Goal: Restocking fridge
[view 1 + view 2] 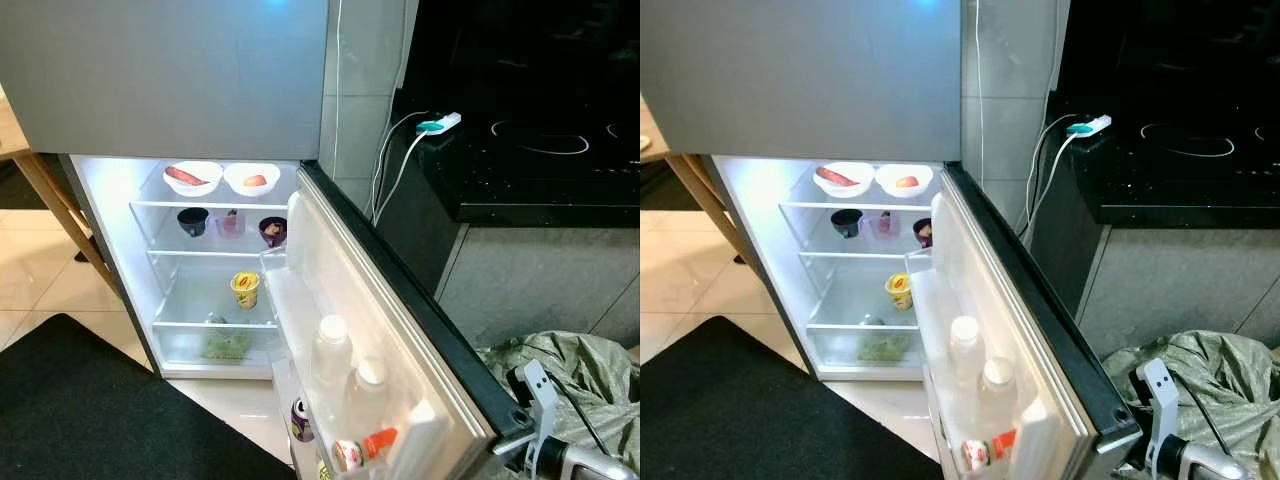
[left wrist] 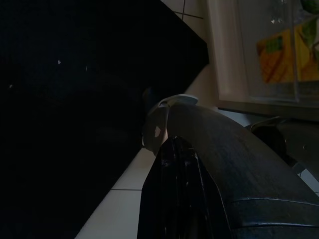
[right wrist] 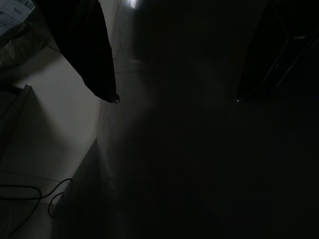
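The fridge point(image 1: 110, 200) stands open and lit. On its top shelf are two white bowls, one with a red sausage point(image 1: 190, 177), one with an orange piece point(image 1: 252, 179). Below them stand a dark bowl point(image 1: 192, 220), a clear cup point(image 1: 230, 222) and a purple bowl point(image 1: 272, 231). A yellow cup point(image 1: 245, 289) sits on the third shelf, greens point(image 1: 227, 345) in the bottom drawer. The open door point(image 1: 400, 330) carries two white-capped bottles point(image 1: 331, 350), a can point(image 1: 301, 420) and an orange-capped bottle point(image 1: 362, 448). My right arm point(image 1: 570, 455) hangs behind the door's edge; my right gripper point(image 3: 174, 98) is open and holds nothing. My left gripper point(image 2: 189, 164) hangs low over the floor.
A black mat point(image 1: 100, 410) lies on the tiled floor before the fridge. A wooden table leg point(image 1: 60, 205) slants at the left. To the right is a black counter with a cooktop point(image 1: 540, 150), a plugged white cable point(image 1: 440, 125), and a grey-green bag point(image 1: 580, 370) on the floor.
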Controlling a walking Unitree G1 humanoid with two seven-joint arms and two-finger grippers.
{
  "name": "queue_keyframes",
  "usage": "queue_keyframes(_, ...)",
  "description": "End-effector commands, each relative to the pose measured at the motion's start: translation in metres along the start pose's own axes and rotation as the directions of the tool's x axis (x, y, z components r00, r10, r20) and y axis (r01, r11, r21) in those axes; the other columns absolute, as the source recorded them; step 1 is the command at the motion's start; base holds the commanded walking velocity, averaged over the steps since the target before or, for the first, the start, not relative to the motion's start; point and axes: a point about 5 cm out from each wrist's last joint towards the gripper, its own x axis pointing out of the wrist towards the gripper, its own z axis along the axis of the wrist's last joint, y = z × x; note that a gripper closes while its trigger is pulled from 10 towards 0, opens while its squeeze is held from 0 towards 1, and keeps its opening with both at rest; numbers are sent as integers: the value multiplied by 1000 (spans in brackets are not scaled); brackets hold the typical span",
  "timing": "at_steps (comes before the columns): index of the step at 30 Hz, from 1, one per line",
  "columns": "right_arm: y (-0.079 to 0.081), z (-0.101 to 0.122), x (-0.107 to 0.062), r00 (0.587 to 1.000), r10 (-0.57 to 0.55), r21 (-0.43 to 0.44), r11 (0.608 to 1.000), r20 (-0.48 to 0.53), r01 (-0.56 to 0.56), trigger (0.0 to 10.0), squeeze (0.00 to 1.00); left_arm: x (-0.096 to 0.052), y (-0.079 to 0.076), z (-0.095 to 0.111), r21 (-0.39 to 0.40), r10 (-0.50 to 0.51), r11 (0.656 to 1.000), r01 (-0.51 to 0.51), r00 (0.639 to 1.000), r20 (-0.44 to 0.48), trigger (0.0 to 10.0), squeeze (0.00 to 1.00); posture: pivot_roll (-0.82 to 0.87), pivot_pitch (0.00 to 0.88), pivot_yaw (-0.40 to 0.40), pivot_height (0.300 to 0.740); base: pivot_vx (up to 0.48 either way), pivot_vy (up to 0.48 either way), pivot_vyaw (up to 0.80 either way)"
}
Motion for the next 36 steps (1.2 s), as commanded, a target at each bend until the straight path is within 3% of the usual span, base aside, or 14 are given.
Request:
queue_keyframes(1, 7, -6, 8, 999, 45, 6, 999, -21, -45, 10000, 0, -2, -6, -22, -4, -20, 1000, 19, 995, -93, 10000, 0, -86, 0, -55, 740, -319, 0, 0)
queue_keyframes(25, 7, -5, 8, 998, 41, -10, 999, -37, -42, 10000, 0, -2, -8, -26, -10, -23, 1000, 23, 995, -100, 10000, 0, -87, 0, -62, 740, -328, 0, 0)
queue_keyframes(36, 12, 6, 26, 1000, 22, -68, 997, 2, -22, 10000, 0, -2, -7, -26, -22, -13, 1000, 11, 995, -94, 10000, 0, -89, 0, -65, 740, 0, 0, 0)
